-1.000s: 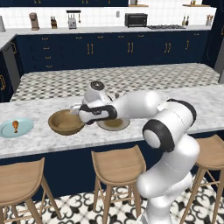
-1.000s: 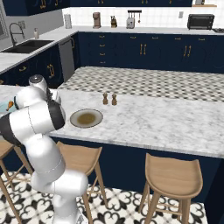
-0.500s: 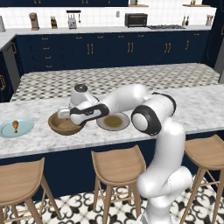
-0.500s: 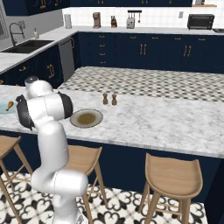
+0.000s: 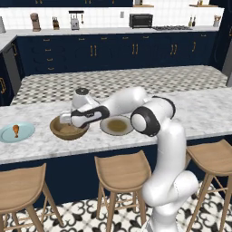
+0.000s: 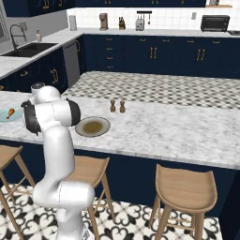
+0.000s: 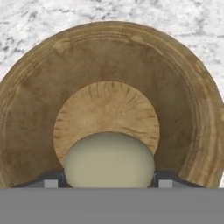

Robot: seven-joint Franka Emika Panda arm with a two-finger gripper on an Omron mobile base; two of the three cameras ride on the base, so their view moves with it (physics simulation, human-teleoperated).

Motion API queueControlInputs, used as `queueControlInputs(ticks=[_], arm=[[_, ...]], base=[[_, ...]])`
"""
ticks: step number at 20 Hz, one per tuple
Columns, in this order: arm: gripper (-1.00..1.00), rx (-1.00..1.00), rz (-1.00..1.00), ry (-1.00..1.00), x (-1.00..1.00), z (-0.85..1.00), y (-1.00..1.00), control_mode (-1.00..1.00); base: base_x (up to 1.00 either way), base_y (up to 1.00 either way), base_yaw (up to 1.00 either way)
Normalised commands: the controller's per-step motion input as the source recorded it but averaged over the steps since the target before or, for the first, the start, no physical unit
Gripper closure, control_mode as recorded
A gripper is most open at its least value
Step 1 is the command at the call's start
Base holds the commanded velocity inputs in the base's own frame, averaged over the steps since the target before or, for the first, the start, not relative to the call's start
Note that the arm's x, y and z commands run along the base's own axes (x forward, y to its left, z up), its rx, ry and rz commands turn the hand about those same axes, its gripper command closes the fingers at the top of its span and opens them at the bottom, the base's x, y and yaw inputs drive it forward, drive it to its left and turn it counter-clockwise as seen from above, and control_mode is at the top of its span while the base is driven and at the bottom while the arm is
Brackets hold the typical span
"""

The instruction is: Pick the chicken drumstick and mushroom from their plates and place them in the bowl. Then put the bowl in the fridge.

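In the hand view the pale mushroom [image 7: 109, 159] sits between my two dark fingertips [image 7: 50, 179], touching both, so the gripper [image 7: 108, 180] is shut on it. It hangs directly over the floor of the deep wooden bowl [image 7: 183, 109]. From the left base view my gripper [image 5: 68, 120] hovers just above the bowl [image 5: 56, 130] on the marble island. The orange-brown chicken drumstick [image 5: 16, 130] lies on the light blue plate [image 5: 27, 131] at the far left. The grey-rimmed plate [image 5: 117, 125] with the brownish centre lies bare to the right of the bowl.
Two small shakers [image 6: 117, 106] stand behind the grey plate [image 6: 93, 126]. The drumstick [image 6: 10, 112] and the blue plate [image 6: 3, 117] lie at the left edge of the right base view. Wooden stools [image 5: 120, 170] line the island's near side.
The arm has swung left from over the grey-rimmed plate to over the bowl, carrying the mushroom. The plates, drumstick and bowl have stayed put.
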Motion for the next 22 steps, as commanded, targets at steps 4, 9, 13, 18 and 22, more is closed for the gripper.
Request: queueControlInputs(ticks=[4,9,13,18,22], arm=[[-1.0,0.0,0.0,0.0,0.0,-0.01,0.0,-1.0],[-1.0,0.0,0.0,0.0,-0.31,0.16,-0.32,-1.0],[-1.0,0.0,-0.02,0.01,-0.82,0.29,-0.84,-1.0],[-1.0,0.02,0.0,0.05,-0.68,0.08,-1.0,-1.0],[-1.0,0.0,0.0,0.06,-0.61,0.37,-1.0,-1.0]], base=[[0.0,0.0,0.0],[0.0,0.0,0.0],[0.0,0.0,0.0],[0.0,0.0,0.0],[0.0,0.0,0.0]])
